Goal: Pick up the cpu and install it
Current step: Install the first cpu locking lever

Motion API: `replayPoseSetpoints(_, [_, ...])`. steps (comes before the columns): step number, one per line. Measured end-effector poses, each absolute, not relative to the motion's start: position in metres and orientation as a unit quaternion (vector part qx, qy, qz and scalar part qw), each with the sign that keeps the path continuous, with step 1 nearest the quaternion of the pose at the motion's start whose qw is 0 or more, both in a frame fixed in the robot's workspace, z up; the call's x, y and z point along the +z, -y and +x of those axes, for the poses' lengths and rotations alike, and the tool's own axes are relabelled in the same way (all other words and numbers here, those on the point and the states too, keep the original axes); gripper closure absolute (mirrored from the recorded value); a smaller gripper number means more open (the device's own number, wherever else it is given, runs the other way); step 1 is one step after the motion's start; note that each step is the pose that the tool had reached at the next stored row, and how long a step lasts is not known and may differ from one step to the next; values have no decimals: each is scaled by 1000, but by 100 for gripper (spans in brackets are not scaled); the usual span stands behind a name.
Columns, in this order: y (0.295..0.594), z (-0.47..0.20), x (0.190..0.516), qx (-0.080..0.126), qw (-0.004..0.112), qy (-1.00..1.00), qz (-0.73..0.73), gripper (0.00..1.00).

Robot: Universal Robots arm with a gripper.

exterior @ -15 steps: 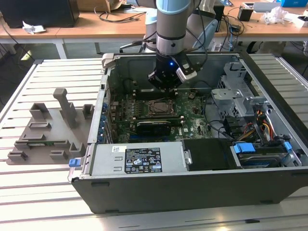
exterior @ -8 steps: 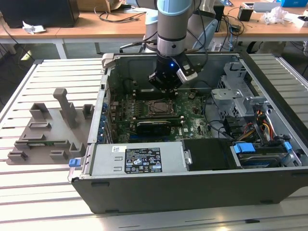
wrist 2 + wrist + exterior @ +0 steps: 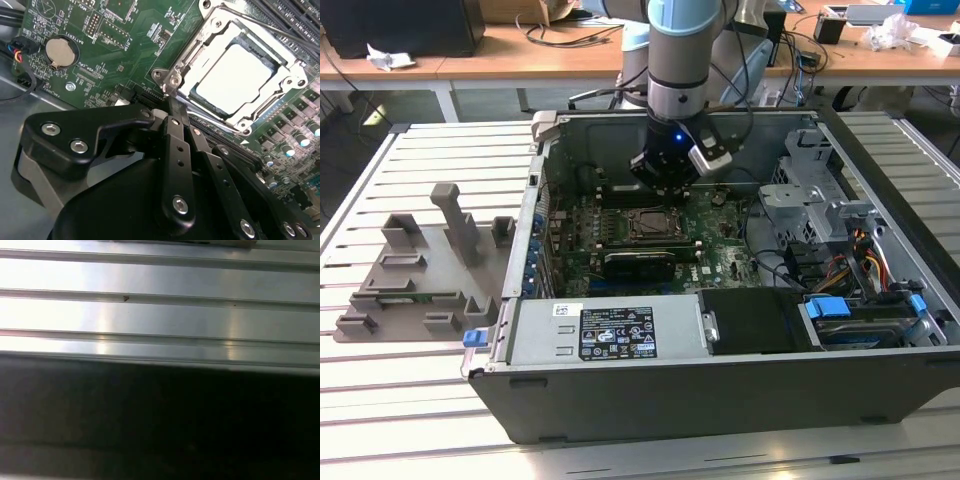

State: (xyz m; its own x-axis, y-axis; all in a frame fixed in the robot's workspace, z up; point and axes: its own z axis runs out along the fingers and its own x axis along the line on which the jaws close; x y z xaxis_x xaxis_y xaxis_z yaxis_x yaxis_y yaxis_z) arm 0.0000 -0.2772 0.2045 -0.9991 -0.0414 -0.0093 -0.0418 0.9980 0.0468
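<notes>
Cpu (image 3: 234, 79) is sitting in the motherboard socket (image 3: 200, 70); gripper (image 3: 170, 102) is hovering beside it, fingers together, holding nothing.

Standing by the open computer case (image 3: 880, 330), I can see print in a few places, but none of it can be read. A black label (image 3: 618, 333) covered in small white print and symbols sits on the grey metal cover (image 3: 535, 335) at the front of the case. Just beside it is a small white sticker (image 3: 563, 309) with dark marks. In the second wrist view, fine white lettering runs across the green motherboard (image 3: 125, 55), around the round coin battery (image 3: 59, 51) and next to the connectors, and it is too small to make out. The cpu (image 3: 235, 77) glares white, so any marking on its top is lost.
</notes>
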Motion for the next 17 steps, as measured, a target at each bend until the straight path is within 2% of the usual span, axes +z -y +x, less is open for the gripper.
replayPoseSetpoints(9, [282,0,206,23,4,-1000,-21,89])
replayPoseSetpoints(14, [282,0,226,23,4,-1000,-21,89])
replayPoseSetpoints(17, [282,0,226,10,4,-1000,-21,89])
